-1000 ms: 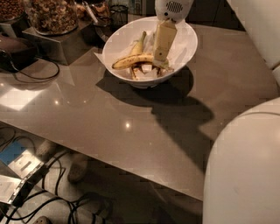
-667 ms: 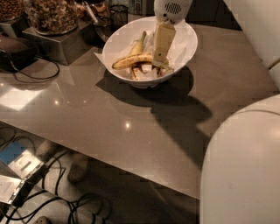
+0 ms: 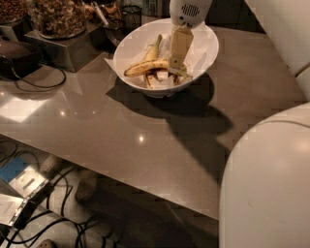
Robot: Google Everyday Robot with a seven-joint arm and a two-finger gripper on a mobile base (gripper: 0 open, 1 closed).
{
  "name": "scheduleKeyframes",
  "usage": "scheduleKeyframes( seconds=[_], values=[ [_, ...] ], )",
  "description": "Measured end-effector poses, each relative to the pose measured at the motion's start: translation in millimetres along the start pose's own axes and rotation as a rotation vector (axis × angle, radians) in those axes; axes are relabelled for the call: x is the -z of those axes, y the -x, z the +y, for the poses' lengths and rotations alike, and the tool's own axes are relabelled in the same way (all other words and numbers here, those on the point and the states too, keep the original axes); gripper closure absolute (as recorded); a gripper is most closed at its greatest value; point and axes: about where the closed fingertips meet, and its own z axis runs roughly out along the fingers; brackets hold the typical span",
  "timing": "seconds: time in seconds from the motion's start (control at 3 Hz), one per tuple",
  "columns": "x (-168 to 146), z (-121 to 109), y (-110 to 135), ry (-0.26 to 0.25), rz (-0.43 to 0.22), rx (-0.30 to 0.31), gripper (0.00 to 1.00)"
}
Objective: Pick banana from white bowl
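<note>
Yellow with brown speckles and strongly curved, the banana (image 3: 145, 67) lies across the middle of the white bowl (image 3: 207, 51). It rests on the paper lining (image 3: 110, 63). Its left tip points to the near-left rim and its right end runs in under the tool (image 3: 175, 69).

- Tool: hangs from the white wrist housing (image 3: 190, 9) and drops steeply into the bowl from the far side. Its tip is at or just above the banana's right end, but contact is not certain. Whether it is open or closed I cannot tell.
- Reason for the steep entry, as I judge it: the bowl wall is high at the back, so coming down from above clears the rim.
- A slimmer banana (image 3: 154, 48) with a greenish stem leans up toward the far rim, just beside the tool's left. It crowds the approach, which is likely why the tool sits at the target's right end and not mid-body.
- Bowl: on the far part of the grey-brown desk (image 3: 121, 131), casting a heavy shadow toward the near side.
- Behind-left: a jar of nuts (image 3: 57, 17) on a metal box (image 3: 63, 48) and a black cable (image 3: 36, 80), all well apart from the bowl.
- Right foreground: the robot's white body (image 3: 266, 189) blocks the desk's corner.

Judgement: the grasp is being set and the lift is not yet begun. An end grip risks the fruit pivoting.
</note>
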Motion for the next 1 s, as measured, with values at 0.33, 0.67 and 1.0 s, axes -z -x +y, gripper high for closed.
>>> scheduleKeyframes(
  seconds=[0.33, 0.67, 1.0],
  values=[
    [-3, 1, 3, 0.012, -0.001, 0.008, 0.24],
    [0, -7, 7, 0.019, -0.034, 0.017, 0.24],
    [-1, -24, 6, 0.012, -0.074, -0.026, 0.23]
  ],
)
